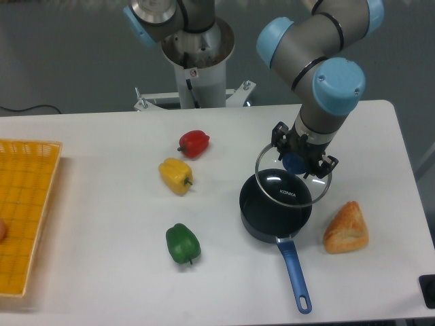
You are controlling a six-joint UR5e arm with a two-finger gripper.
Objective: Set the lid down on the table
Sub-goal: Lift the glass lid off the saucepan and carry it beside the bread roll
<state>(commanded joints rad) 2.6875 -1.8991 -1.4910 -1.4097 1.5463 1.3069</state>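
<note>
Round transparent glass lid (293, 178) with thin metal rim and blue centre knob: held at the knob by the end effector (304, 161), fingers closed on it from either side. The lid hangs tilted directly beneath the end effector, its lower edge over the far rim of the dark saucepan (275, 207) with the blue handle. Whether that edge touches the pan rim cannot be told from this view; it looks lifted, or nearly so.

Step in hand, as judged: lid raised off the pan, carry not begun. Placement on the large white table (102, 204) is not yet done.

Next move calls for: clear the pan rim fully, translate to bare table surface, lower until the metal rim rests flat, then release the knob. Levelling the lid before set-down would avoid it landing on one edge and sliding.

Surroundings relative to the end effector:
- golden-brown wedge of bread (346, 229), near, to camera-right and toward the camera;
- yellow bell pepper (176, 175) and red bell pepper (194, 143), well apart to camera-left;
- green bell pepper (182, 244), to camera-left and nearer the camera;
- yellow mesh basket (27, 210), far off at the camera-left table edge.

Bare table lies beyond the end effector and to its camera-right.
</note>
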